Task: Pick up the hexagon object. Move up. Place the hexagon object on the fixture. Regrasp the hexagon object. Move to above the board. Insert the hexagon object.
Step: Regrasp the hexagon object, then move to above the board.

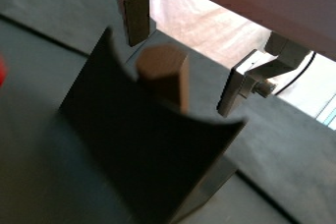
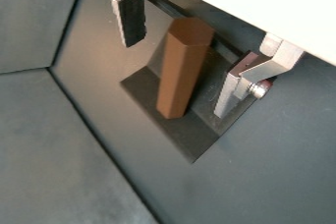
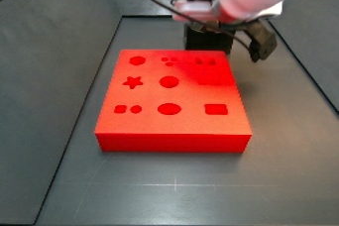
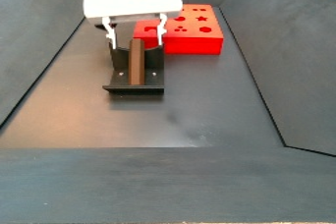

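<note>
Gripper (image 2: 184,66) spread wide over the fixture (image 4: 136,79), both fingers (image 2: 132,17) clear of the hexagon object (image 2: 180,66). Peg rests on the fixture, nothing gripped; board (image 4: 192,28) lies just beyond

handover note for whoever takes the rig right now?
Hand: open, fingers either side of the hexagon object, not clamping it.
Hexagon object: standing against the fixture.
Board: beside the fixture, cut-outs show no peg.
Done: peg placed on the fixture.
Left: regrasp, move above the board, insert.
</note>
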Controlling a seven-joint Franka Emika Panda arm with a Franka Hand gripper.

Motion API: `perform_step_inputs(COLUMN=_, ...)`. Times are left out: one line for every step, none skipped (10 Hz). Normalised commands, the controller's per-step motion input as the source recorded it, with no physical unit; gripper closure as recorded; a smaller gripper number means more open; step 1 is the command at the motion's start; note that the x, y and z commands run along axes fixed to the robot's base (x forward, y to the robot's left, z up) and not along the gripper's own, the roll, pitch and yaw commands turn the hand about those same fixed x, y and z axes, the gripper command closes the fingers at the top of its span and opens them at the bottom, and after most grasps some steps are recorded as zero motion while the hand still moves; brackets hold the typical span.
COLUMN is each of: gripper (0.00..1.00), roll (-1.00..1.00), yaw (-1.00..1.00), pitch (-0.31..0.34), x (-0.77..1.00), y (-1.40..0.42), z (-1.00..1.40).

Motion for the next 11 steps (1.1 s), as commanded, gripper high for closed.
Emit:
perform_step_inputs(gripper=0.0, roll=0.07, yaw=-0.03, pitch=-0.032, x=0.08, y=0.01, z=-0.4)
perform_step_inputs(gripper=0.0, roll=0.07, yaw=-0.03, pitch=-0.02, x=0.07, y=0.01, z=-0.26)
perform_step_inputs(gripper=0.0, roll=0.06, yaw=-0.03, pitch=0.001, x=0.01, y=0.0, z=-0.17)
perform_step_inputs(gripper=0.0, roll=0.06, yaw=-0.02, pitch=-0.001, x=0.01, y=0.0, z=-0.17)
perform_step_inputs(gripper=0.0, roll=0.06, yaw=-0.02, pitch=-0.001, x=0.01, y=0.0, z=-0.17)
perform_step_inputs(gripper=0.0, roll=0.06, yaw=-0.01, pitch=0.0, x=0.01, y=0.0, z=-0.17)
perform_step_inputs(gripper=1.0, roll=0.0, yaw=0.0, pitch=0.0, x=0.0, y=0.0, z=0.0)
perform_step_inputs(gripper=1.0, roll=-0.08, yaw=-0.02, pitch=-0.076, x=-0.05, y=-0.01, z=1.0)
perform_step_inputs(gripper=1.0, roll=-0.09, yaw=-0.03, pitch=-0.069, x=-0.06, y=-0.01, z=1.0)
perform_step_inputs(gripper=1.0, roll=-0.09, yaw=-0.05, pitch=-0.062, x=-0.06, y=-0.01, z=1.0)
perform_step_inputs(gripper=1.0, roll=-0.09, yaw=-0.06, pitch=-0.042, x=-0.07, y=-0.01, z=1.0)
